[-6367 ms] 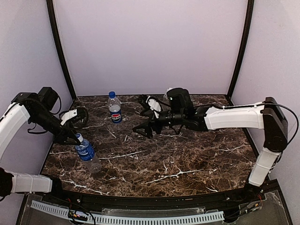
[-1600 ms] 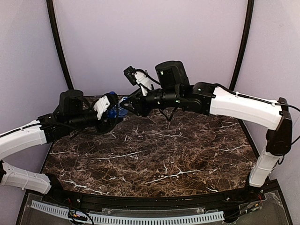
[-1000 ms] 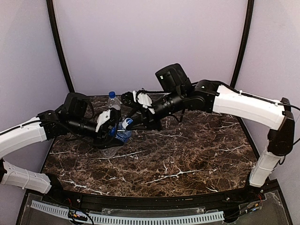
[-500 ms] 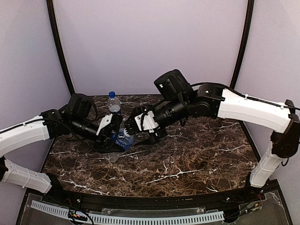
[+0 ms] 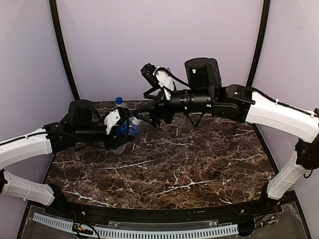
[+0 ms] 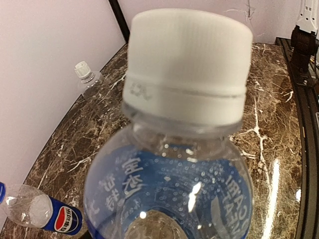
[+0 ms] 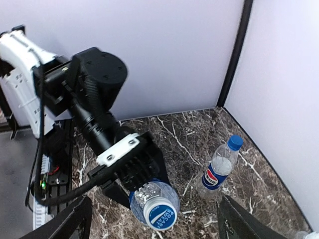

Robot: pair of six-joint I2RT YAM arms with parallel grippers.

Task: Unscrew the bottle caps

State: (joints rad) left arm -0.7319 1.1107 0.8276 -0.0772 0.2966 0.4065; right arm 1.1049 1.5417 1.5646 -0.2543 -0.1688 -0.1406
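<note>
My left gripper [image 5: 117, 128] is shut on the body of the blue-labelled water bottle [image 5: 128, 127] and holds it above the table, neck pointing at my right gripper. Its pale blue-and-white cap [image 7: 160, 215] is on the neck and fills the left wrist view [image 6: 189, 55]. My right gripper [image 5: 147, 117] is open, its fingers [image 7: 75, 221] spread wide either side of the cap, not touching it. The Pepsi bottle [image 7: 218, 172] stands behind with its dark blue cap [image 7: 234, 142] on. The unlabelled bottle [image 6: 88, 79] with its white cap [image 6: 82, 68] stands by the back wall.
The dark marble table [image 5: 199, 164] is walled at the back and both sides, with black corner posts [image 5: 256, 50]. The Pepsi bottle's cap [image 5: 118, 100] shows just behind my left gripper. My right arm [image 5: 269, 112] reaches across the back of the table.
Both grippers have risen. The water bottle has been lifted and tipped more level. My right gripper, which was close round the cap, has drawn back up and to the right, open.
</note>
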